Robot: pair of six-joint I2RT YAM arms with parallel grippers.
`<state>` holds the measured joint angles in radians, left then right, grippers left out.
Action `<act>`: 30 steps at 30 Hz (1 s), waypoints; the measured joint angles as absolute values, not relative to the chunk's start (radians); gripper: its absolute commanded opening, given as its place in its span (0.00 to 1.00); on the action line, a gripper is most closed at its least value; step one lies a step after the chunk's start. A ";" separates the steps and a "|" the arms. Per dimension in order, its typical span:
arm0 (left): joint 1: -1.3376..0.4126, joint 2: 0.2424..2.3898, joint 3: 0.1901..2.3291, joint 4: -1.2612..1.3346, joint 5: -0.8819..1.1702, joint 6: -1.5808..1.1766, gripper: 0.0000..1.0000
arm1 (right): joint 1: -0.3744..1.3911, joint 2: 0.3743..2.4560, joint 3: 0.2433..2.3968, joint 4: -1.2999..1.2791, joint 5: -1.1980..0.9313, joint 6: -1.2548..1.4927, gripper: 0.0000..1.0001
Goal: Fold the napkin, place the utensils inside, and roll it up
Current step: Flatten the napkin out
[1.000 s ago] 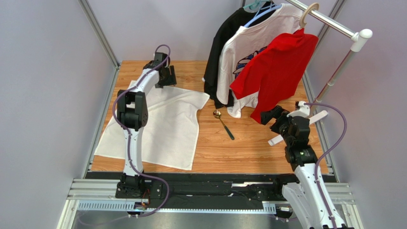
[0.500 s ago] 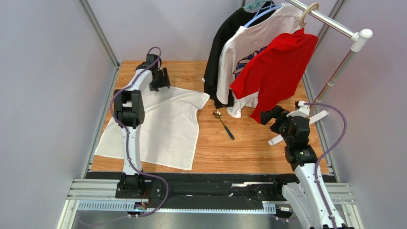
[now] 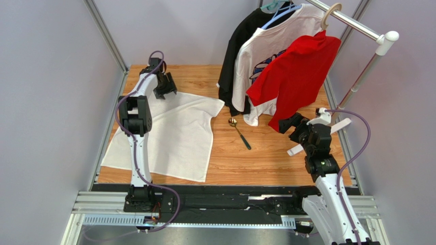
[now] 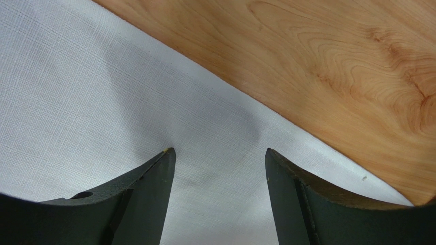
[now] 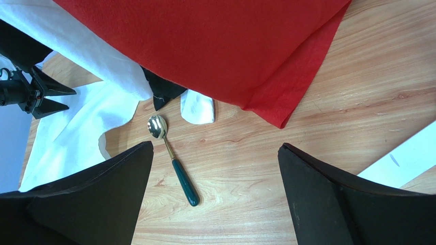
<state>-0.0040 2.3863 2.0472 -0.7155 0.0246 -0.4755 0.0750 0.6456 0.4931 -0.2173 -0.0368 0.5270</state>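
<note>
Two sets of jaws stand apart, gripping nothing. The left gripper [image 4: 217, 153] hangs low over the far edge of the napkin [image 3: 174, 138], spread on the table [image 3: 266, 158]. The right gripper [image 5: 215, 147] hangs right of the spoon [image 5: 173, 161], which lies beside the cloth.

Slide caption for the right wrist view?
Open right tool frames the gold-bowled spoon lying on the wooden table, red shirt beyond.

Overhead looks down on whole table [image 3: 271, 158]; left wrist hugs napkin [image 4: 92, 102] edge; right wrist, higher, shares spoon [image 5: 175, 163] with overhead.
</note>
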 measured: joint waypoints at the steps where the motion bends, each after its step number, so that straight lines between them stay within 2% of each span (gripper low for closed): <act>1: -0.001 2.386 2.047 -0.715 0.025 -0.485 0.71 | 0.075 0.646 0.493 -0.216 -0.037 0.527 0.97; 13: 0.103 2.378 2.012 -0.658 0.101 -0.590 0.71 | 0.075 0.650 0.493 -0.210 -0.037 0.527 0.97; 30: 0.128 2.271 1.837 -0.595 0.092 -0.579 0.73 | 0.075 0.661 0.493 -0.208 -0.044 0.527 0.98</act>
<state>0.1276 2.2715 1.8374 -0.5949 0.0921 -0.5789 0.0750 0.6613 0.4931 -0.2081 -0.0441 0.5270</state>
